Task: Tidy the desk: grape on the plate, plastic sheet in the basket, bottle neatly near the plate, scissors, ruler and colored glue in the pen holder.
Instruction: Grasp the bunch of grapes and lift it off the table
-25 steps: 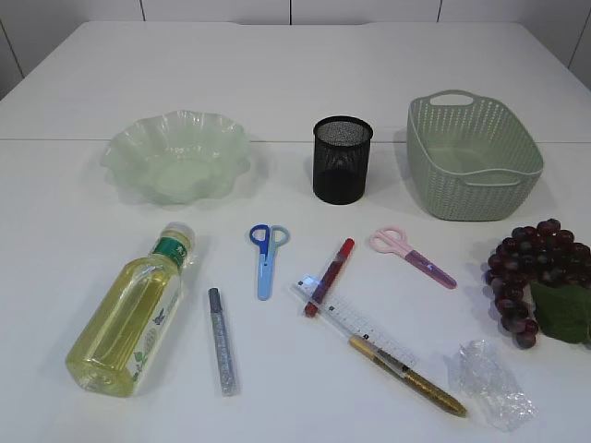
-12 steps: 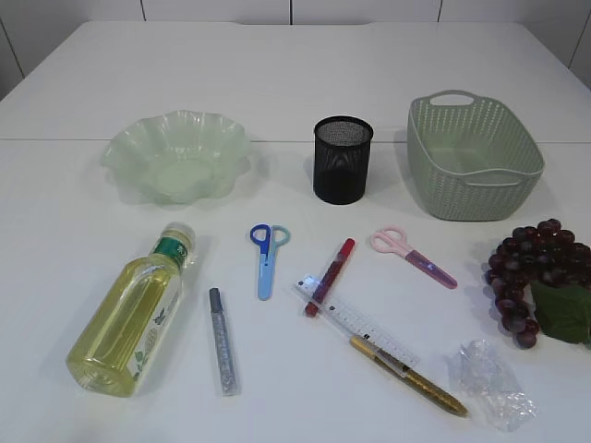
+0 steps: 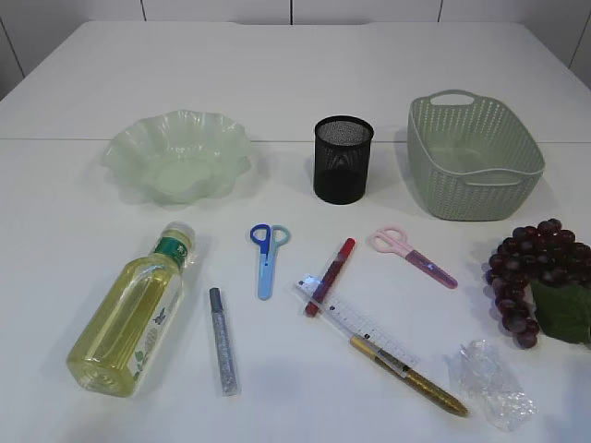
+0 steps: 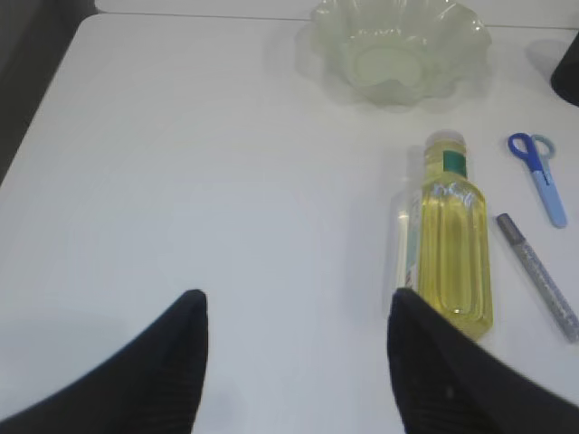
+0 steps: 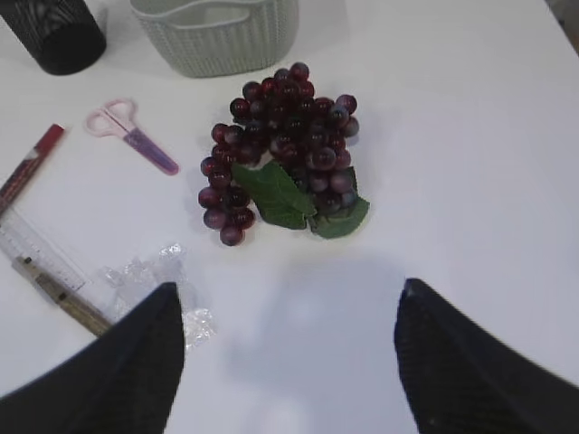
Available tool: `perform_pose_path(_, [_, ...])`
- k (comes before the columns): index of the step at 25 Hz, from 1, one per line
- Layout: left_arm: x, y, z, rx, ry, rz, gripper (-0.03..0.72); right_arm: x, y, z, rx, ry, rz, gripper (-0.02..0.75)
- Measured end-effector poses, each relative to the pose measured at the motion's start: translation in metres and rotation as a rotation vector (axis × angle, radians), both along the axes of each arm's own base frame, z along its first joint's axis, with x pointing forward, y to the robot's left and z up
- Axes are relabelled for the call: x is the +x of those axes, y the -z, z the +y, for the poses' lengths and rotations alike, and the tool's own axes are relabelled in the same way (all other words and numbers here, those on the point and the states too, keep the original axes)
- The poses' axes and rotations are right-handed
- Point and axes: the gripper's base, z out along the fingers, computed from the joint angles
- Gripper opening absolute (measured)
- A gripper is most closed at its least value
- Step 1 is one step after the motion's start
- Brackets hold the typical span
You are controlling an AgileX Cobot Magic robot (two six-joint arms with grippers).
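We see nothing tidied yet; first step not begun.
Green woven basket, wavy pale green plate: empty.
Yellow bottle lies below plate.
Purple grape bunch sits on table, below basket.
We think grapes go first.
Right gripper, left gripper: fingers apart, holding nothing.
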Motion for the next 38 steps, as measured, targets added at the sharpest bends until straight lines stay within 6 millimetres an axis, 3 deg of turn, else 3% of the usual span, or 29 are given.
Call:
perform_pose_path(6, [0.045,0.012,-0.015,-0.088,0.028,0.151,0.458,0.050,-0.006,-0.002,0.020,0.012,0.168,0.564])
perform_pose_path(14, [0.085,0.034,-0.028,-0.118,0.043,0.382,0.458,0.131,-0.022,-0.006,-0.008,-0.016,0.294,0.563])
perform_pose_path(17, [0.101,0.034,-0.031,-0.107,0.045,0.451,0.458,0.164,-0.015,-0.007,-0.026,-0.034,0.359,0.563])
perform_pose_path(23, [0.133,0.009,-0.038,-0.119,0.072,0.430,0.458,0.218,0.020,-0.010,-0.072,-0.110,0.519,0.563])
perform_pose_path(30, [0.156,0.007,-0.046,-0.125,0.122,0.517,0.458,0.256,0.051,-0.024,-0.068,-0.106,0.636,0.571])
perform_pose_path(38, [0.160,0.013,-0.047,-0.100,0.152,0.550,0.458,0.267,0.072,-0.041,-0.058,-0.084,0.681,0.610])
